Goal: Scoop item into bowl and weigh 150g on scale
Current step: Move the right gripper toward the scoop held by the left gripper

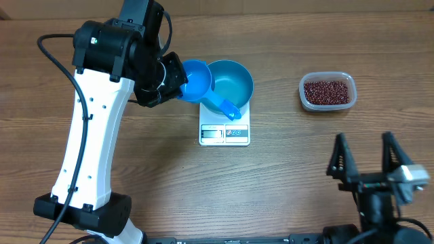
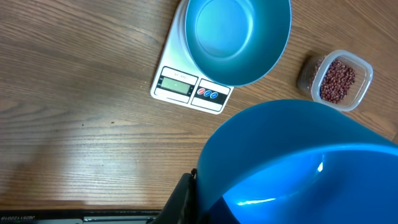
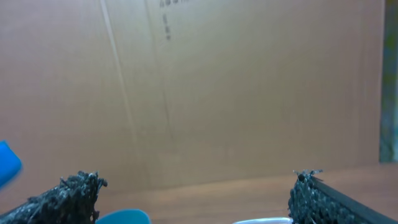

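Beans (image 1: 327, 91), tiny, hard, likely to roll and best scooped not pinched, sit in a clear tub (image 1: 302, 91) well right of the empty bowl (image 1: 234, 78) on the scale (image 1: 224, 133); left gripper (image 1: 175, 80) clamps the blue scoop (image 1: 196, 80), right gripper (image 1: 363, 139) gapes empty.

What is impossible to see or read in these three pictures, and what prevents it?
1. The scale display: digits too small, overhead and left wrist views.
2. The left gripper: its grip is hidden behind the arm overhead and behind the scoop in the left wrist view.
3. The scale top: mostly covered by the bowl, both views.
4. Right wrist view: blue shapes cut off by the left and bottom edges; bowl or scoop, cannot tell.
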{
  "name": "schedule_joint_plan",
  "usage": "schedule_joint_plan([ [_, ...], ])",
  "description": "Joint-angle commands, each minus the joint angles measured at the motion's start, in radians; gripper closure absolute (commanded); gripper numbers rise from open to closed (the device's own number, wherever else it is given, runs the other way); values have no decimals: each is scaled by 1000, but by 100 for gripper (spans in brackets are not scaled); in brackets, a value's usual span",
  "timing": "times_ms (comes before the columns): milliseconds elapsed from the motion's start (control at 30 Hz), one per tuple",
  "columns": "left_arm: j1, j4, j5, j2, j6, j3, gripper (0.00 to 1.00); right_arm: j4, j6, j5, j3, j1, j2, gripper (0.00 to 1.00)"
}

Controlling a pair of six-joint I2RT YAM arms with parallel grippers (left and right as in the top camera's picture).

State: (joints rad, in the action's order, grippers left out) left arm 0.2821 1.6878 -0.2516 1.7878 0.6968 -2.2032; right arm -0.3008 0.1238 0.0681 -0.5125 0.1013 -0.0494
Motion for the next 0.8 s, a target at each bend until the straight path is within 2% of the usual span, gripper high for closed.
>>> schedule_joint_plan([
  [0,7,2,-11,0,3,3,96,-160,172,21,-196,2,-100,0],
  [167,7,2,-11,0,16,3,96,-383,306,-92,-425,2,-302,0],
  [300,7,2,-11,0,22,3,95,-453,382,-364,-556,2,-473,0],
  [400,7,2,-11,0,40,3,96,-414,463,-642,-587,2,-576,0],
  [467,7,2,-10,0,61,3,96,-360,505,-727,-587,2,-630,0],
  [667,7,-2,0,0,155,3,96,-261,682,-758,-587,3,-765,0],
  [767,7,-18,-1,0,311,3,96,-227,790,-758,-587,3,-858,0],
])
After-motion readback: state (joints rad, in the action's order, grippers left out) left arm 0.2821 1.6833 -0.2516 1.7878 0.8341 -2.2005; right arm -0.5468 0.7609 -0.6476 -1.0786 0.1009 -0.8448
